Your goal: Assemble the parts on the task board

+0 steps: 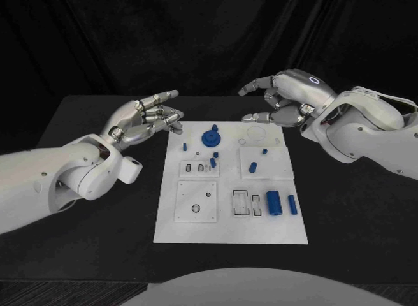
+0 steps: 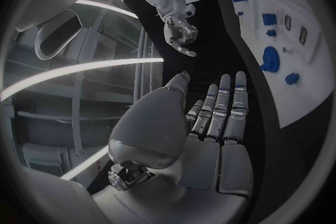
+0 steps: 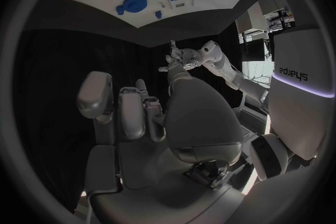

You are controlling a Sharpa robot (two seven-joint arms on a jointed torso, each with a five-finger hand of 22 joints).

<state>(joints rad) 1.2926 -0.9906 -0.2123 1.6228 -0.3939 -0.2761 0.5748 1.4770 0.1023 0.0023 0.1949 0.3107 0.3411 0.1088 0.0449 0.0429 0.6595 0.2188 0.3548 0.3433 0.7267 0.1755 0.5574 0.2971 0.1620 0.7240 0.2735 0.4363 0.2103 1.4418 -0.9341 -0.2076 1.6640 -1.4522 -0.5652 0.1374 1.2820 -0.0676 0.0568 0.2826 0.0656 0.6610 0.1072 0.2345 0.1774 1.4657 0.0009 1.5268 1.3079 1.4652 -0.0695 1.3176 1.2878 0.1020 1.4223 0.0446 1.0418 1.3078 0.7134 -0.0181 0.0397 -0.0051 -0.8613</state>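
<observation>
Both hands, left hand (image 1: 146, 118) and right hand (image 1: 281, 102), are hovering released; the small rigid blue plastic parts (image 1: 273, 203) are on the board, likely light and slippery.

Task board (image 2: 297, 102) runs off the right edge in the left wrist view; its top is clipped in the right wrist view. Small blue parts (image 1: 253, 167) centre frame, too tiny to identify.

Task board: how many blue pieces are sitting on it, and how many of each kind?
Round blue disc: 1 (the nub at its far side is counted with it)
Big blue cylinders: 2
Small blue pegs: 5
Total: 8
</observation>
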